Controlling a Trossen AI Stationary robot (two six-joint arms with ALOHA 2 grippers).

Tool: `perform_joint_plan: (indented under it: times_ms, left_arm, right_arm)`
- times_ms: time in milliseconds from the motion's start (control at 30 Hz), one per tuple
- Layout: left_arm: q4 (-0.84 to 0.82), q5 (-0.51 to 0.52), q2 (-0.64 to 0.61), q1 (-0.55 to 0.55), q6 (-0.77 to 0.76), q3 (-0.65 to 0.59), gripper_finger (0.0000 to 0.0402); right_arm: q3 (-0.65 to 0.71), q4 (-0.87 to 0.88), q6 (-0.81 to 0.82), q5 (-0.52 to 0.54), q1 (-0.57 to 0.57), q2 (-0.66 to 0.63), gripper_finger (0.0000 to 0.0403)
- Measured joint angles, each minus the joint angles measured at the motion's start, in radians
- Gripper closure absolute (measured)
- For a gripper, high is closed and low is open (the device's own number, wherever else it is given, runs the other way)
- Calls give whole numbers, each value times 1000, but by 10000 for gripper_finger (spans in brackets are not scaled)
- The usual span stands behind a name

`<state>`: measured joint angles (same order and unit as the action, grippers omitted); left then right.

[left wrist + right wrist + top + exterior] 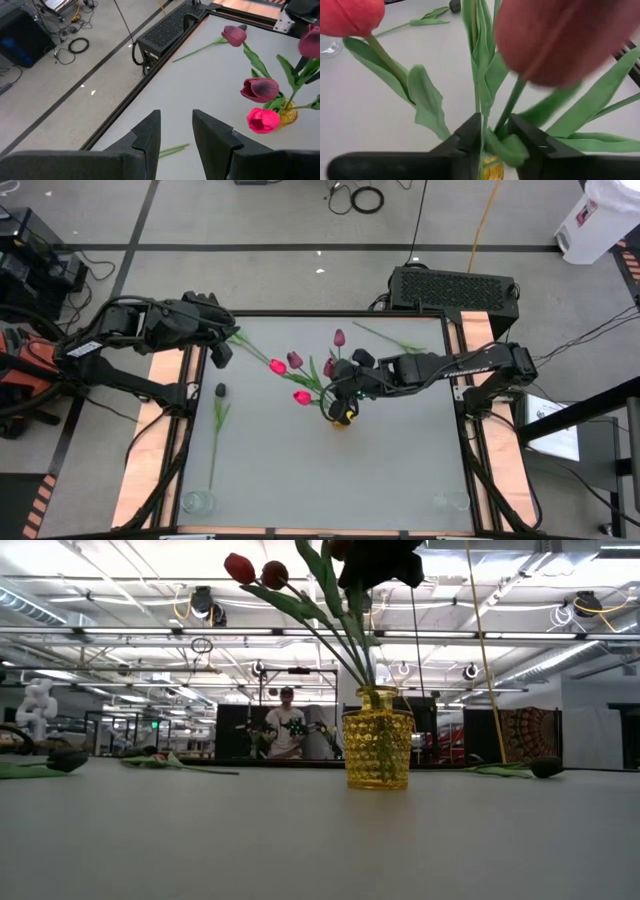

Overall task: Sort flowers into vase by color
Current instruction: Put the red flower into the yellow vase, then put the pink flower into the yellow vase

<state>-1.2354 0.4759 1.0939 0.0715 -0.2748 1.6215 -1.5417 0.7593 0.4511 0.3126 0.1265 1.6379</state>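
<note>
The right gripper hangs directly over the yellow knobbed glass vase at mid-table, its fingers opening around a green tulip stem with a red head, leaves bunched between them. Around this claw, several pink, red and maroon tulips already stand in that vase, so sorting looks partly done. Farther off, a near-black tulip lies flat toward the left side, and another long stem lies beyond the claw near the far edge. The left gripper waits with fingers spread over the table's far-left corner. Two clear glass vases at the near corners look empty. The stem's tip inside the vase mouth is hidden.
</note>
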Motion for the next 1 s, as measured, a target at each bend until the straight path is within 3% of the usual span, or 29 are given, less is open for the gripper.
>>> perform_joint_plan:
  times_ms: [367,1000]
  left_arm:
    - [0,0,0,0,-8,0,281]
    - [0,1,0,0,-13,0,281]
  right_arm:
    - [0,-68,-33,-26,0,-65,233]
    - [0,-213,-76,-25,-5,-287,231]
